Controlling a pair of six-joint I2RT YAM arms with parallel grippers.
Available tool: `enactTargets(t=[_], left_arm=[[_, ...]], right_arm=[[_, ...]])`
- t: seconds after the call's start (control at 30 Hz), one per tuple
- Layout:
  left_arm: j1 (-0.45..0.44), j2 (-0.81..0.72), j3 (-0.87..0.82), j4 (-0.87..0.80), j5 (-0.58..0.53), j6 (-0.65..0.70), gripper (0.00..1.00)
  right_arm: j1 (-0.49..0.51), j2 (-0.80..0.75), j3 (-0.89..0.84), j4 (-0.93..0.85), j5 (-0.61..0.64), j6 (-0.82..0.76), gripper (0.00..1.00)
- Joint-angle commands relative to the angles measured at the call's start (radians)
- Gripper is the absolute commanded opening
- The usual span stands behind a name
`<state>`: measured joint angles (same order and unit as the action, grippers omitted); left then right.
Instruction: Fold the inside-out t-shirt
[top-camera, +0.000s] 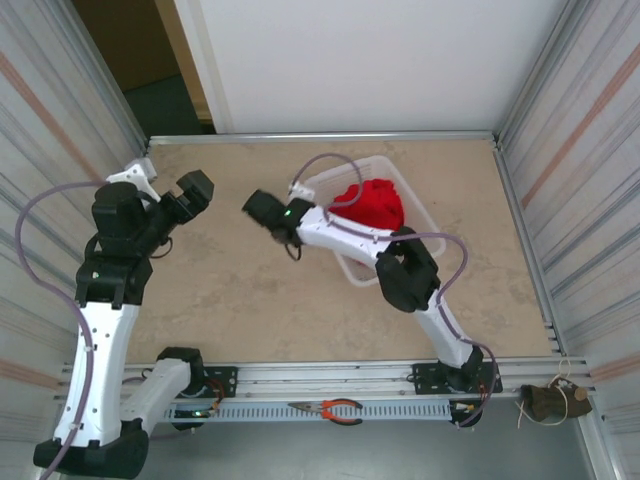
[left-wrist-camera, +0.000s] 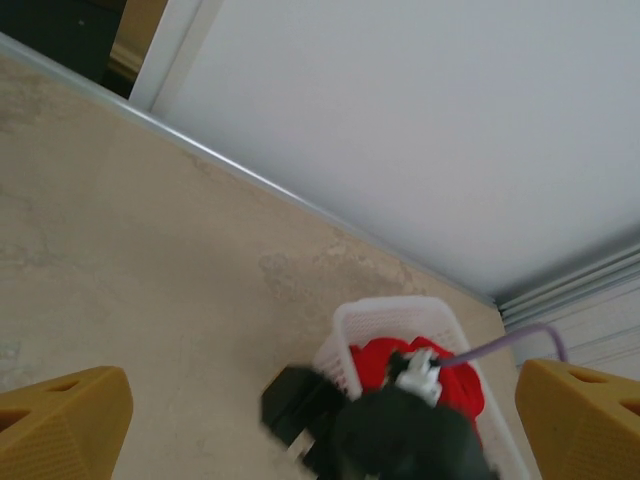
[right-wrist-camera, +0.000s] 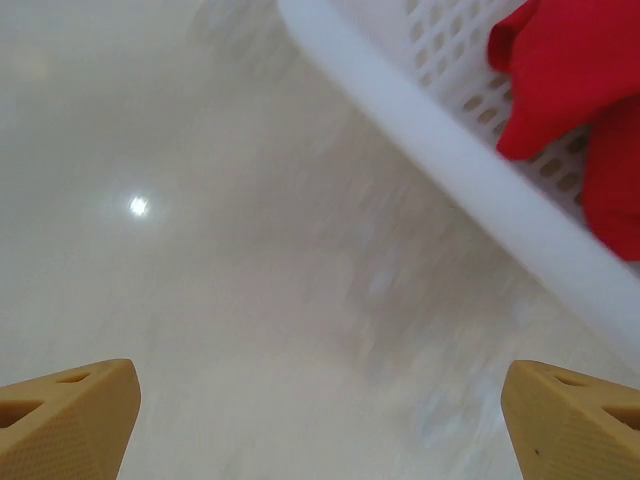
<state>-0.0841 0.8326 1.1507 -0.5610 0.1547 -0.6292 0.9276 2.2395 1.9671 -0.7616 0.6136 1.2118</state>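
The right gripper is released. In its wrist view the yellow fingers stand wide apart with nothing between them, above bare table. It hangs just left of a white perforated basket. The basket's rim and wall cross the upper right of the wrist view, with red cloth showing in front of the holes. The inside-out t-shirt lies bunched in a heap inside that basket, to the right of this gripper and slightly farther, not touched by it. The right arm's forearm crosses over the basket's near left edge.

The left gripper is also released; its yellow fingers are spread wide and empty. It sits raised over the left part of the table, well apart from the basket. In its wrist view the basket and shirt lie ahead to the right, partly behind the right arm's dark wrist.

Orange-handled pliers rest on the rail at the near edge.
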Motion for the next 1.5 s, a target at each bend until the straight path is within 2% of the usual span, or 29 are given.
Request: enactTargets(t=[0.0, 0.1, 0.2, 0.33, 0.43, 0.5, 0.53, 0.6, 0.7, 0.77, 0.83, 0.93, 1.0, 1.1, 1.27, 1.43, 1.47], left_arm=[[-0.011, -0.043, -0.037, -0.024, 0.020, -0.017, 0.99], [-0.013, -0.065, -0.071, -0.044, 0.023, -0.013, 0.99], [-0.013, -0.087, -0.105, -0.052, 0.036, -0.013, 0.99], [-0.016, -0.111, -0.155, -0.051, 0.049, -0.025, 0.99], [-0.019, -0.116, -0.177, -0.048, 0.061, -0.017, 0.99], [-0.019, -0.113, -0.204, -0.047, 0.065, -0.003, 0.99], [-0.019, -0.109, -0.219, -0.047, 0.071, 0.001, 0.99], [-0.020, -0.104, -0.264, -0.043, 0.090, 0.004, 0.99], [-0.030, -0.101, -0.335, -0.024, 0.119, 0.005, 0.99], [-0.050, -0.099, -0.371, -0.023, 0.116, 0.029, 0.99], [-0.081, -0.099, -0.405, -0.019, 0.090, 0.052, 0.99], [-0.156, -0.102, -0.438, -0.044, -0.116, -0.051, 0.99], [-0.209, -0.104, -0.452, -0.056, -0.187, -0.082, 0.98], [-0.249, -0.105, -0.461, -0.035, -0.147, -0.069, 0.99], [-0.264, -0.094, -0.525, 0.086, 0.028, -0.132, 0.99], [-0.327, -0.035, -0.502, 0.135, 0.058, -0.128, 0.99], [-0.349, -0.020, -0.485, 0.133, 0.049, -0.114, 0.99]], right_arm=[[-0.113, -0.008, -0.019, -0.033, 0.080, -0.063, 0.93], [-0.230, -0.022, -0.043, 0.020, 0.029, -0.222, 0.94], [-0.354, -0.046, -0.085, 0.099, -0.076, -0.400, 0.94], [-0.534, 0.000, -0.008, 0.033, -0.299, -0.563, 0.93], [-0.587, -0.052, -0.010, 0.043, -0.510, -0.676, 0.91], [-0.586, -0.183, -0.134, 0.143, -0.655, -0.703, 0.91], [-0.585, -0.239, -0.181, 0.177, -0.686, -0.700, 0.91], [-0.604, -0.359, -0.234, 0.194, -0.697, -0.663, 0.93], [-0.693, -0.452, -0.240, 0.159, -0.683, -0.608, 0.95], [-0.746, -0.474, -0.210, 0.096, -0.584, -0.606, 1.00], [-0.795, -0.468, -0.167, 0.036, -0.491, -0.630, 0.99], [-0.897, -0.429, -0.140, -0.014, -0.472, -0.627, 0.99], [-0.976, -0.378, -0.121, -0.045, -0.503, -0.589, 0.94], [-1.057, -0.279, -0.028, -0.114, -0.511, -0.550, 0.94], [-1.108, -0.106, 0.113, -0.185, -0.499, -0.546, 0.99], [-1.110, 0.070, 0.289, -0.273, -0.474, -0.559, 1.00], [-1.110, 0.100, 0.320, -0.281, -0.487, -0.572, 0.96]])
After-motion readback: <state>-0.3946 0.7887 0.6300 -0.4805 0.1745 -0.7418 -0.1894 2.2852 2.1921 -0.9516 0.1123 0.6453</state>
